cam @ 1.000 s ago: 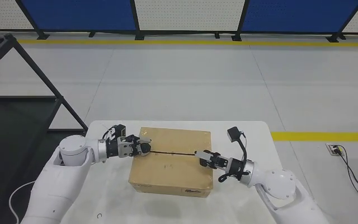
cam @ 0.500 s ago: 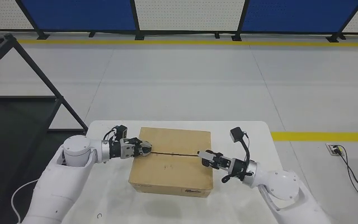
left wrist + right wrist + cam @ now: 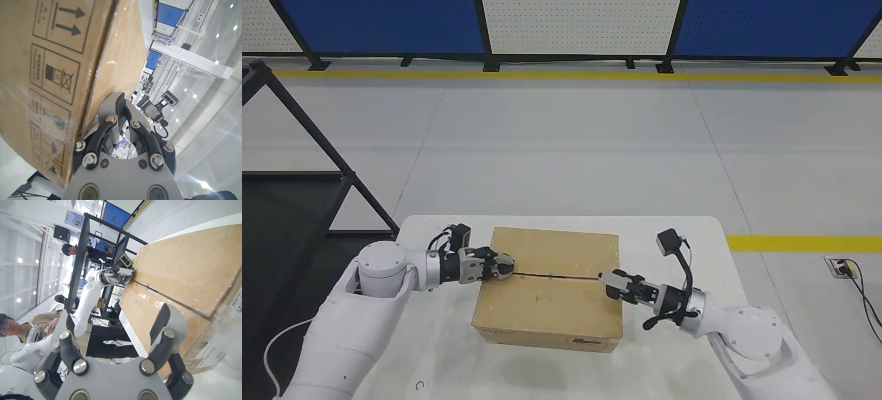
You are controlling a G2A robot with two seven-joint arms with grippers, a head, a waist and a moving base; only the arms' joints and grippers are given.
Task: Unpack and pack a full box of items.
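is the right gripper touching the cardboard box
Cannot tell. In the right wrist view the open right gripper overlaps the top edge of the cardboard box, but neither contact nor a gap shows plainly.

— What sort of place is this, a factory?
— More a robot test hall, I think, some kind of lab. The floor [image 3: 572, 150] is smooth, pale grey and very wide, with yellow lines [image 3: 542, 75] painted on it, as in an industrial hall.
— And the walls at the back?
— Movable partitions: blue panels [image 3: 382, 25] and white perforated panels [image 3: 577, 25] in black frames on feet, which close off a work cell. The white table [image 3: 682, 240] stands inside it, beside a black metal rack [image 3: 78, 256].
— It seems to continue behind.
— Yes, there is a high white ceiling [image 3: 22, 247] with round lamps, and a power socket [image 3: 839, 266] lies on the floor with its cable
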